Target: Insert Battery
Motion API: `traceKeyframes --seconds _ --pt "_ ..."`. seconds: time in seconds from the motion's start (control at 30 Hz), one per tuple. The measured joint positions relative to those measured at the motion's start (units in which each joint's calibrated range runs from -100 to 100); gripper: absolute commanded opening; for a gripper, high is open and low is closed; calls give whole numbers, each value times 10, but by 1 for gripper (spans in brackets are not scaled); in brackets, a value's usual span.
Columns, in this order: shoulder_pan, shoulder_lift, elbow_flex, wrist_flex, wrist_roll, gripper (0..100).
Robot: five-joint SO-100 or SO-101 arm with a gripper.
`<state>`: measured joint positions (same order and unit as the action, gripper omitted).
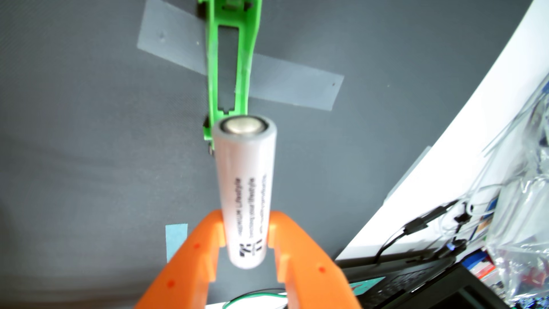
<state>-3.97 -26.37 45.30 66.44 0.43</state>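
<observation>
Battery, white, pinched in orange tool, carried above green holder taped to grey desk; next: align lengthwise over slot, lower.

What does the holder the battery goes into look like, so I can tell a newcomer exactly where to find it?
Start from the dark grey mat filling most of the wrist view. Near its top centre, a strip of grey tape runs slantwise under a long, narrow green holder. It is the only bright green thing, with an open slot along its length, just beyond the white battery in the orange pincer.
</observation>
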Motion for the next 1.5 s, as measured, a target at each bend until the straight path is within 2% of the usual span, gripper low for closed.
traceKeyframes --seconds 0.17,0.5,1.5 --pt "-48 11 0 -5 5 1" --pt "-50 110 0 -66 -8 1" --pt "-55 115 26 -90 -25 1"
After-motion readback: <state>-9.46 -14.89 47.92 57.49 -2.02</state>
